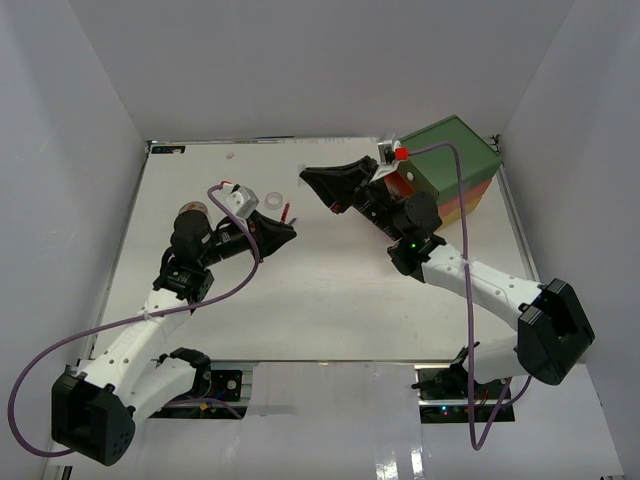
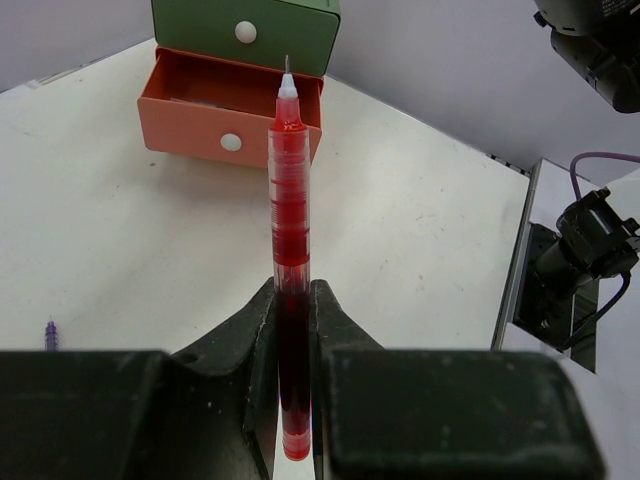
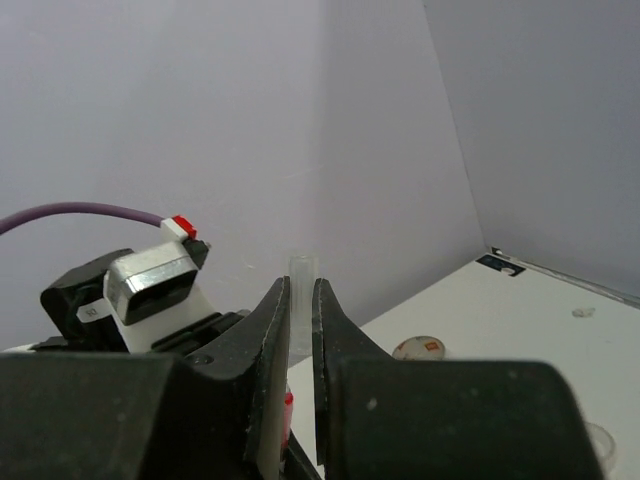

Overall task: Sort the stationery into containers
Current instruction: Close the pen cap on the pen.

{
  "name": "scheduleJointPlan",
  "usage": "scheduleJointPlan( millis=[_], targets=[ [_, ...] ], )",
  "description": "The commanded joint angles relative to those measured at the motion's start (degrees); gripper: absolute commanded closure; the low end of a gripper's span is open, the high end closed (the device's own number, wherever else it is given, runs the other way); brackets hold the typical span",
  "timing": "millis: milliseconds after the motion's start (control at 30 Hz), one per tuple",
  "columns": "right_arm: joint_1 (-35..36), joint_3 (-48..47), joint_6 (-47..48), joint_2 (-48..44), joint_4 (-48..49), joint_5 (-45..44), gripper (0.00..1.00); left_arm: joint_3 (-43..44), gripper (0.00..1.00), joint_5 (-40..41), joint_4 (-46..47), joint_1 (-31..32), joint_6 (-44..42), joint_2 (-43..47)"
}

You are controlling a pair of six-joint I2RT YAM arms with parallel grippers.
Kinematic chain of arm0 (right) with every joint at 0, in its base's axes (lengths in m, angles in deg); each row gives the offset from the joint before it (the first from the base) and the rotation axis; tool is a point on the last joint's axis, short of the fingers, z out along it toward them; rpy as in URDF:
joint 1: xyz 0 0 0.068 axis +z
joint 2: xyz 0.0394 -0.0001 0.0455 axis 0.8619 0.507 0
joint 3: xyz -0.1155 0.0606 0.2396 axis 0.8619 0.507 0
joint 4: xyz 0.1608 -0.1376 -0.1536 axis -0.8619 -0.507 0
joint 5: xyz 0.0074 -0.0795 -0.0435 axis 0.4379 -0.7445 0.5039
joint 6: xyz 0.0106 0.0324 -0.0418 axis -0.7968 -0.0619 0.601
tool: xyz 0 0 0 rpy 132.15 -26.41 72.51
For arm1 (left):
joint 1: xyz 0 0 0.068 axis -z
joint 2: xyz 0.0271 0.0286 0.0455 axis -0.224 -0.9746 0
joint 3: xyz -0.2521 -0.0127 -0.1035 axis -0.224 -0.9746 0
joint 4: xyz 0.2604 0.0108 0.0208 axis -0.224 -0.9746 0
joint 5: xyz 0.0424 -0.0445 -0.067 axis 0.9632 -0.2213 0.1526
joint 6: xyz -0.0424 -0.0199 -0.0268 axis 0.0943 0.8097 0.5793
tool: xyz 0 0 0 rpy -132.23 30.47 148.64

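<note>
White arm links (image 1: pixel 135 345), bulky black joints (image 1: pixel 548 330), looping purple cables (image 1: pixel 469 300), green light (image 1: pixel 413 245)

Open lane: bare tabletop (image 2: pixel 150 230) between the red pen (image 2: pixel 288 200) in the left tool (image 2: pixel 295 300) and the pulled-out orange drawer (image 2: pixel 230 110).
Obstacle: right tool (image 1: pixel 322 190) and right arm (image 1: pixel 470 275) reach across in front of the chest (image 1: pixel 455 150).
Near left tool: tape roll (image 1: pixel 272 200).
Limits: walls (image 1: pixel 80 150) on three sides.
</note>
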Motion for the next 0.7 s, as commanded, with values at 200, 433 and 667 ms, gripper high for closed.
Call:
scheduleJointPlan(
  millis=[200, 433, 667],
  targets=[
    [0.7, -0.8, -4.4, 3.1, 10.4, 5.4, 0.92, -1.1, 1.0, -2.6, 3.3, 0.4, 0.7, 0.6],
    [0.8, 0.1, -5.0, 4.1, 12.3, 7.0, 0.92, -1.9, 1.0, -3.1, 5.5, 0.4, 1.4, 1.4],
    [0.9, 0.3, -5.9, 5.5, 13.9, 8.8, 0.92, -2.3, 1.0, -3.7, 7.7, 0.4, 2.5, 1.5]
  ],
)
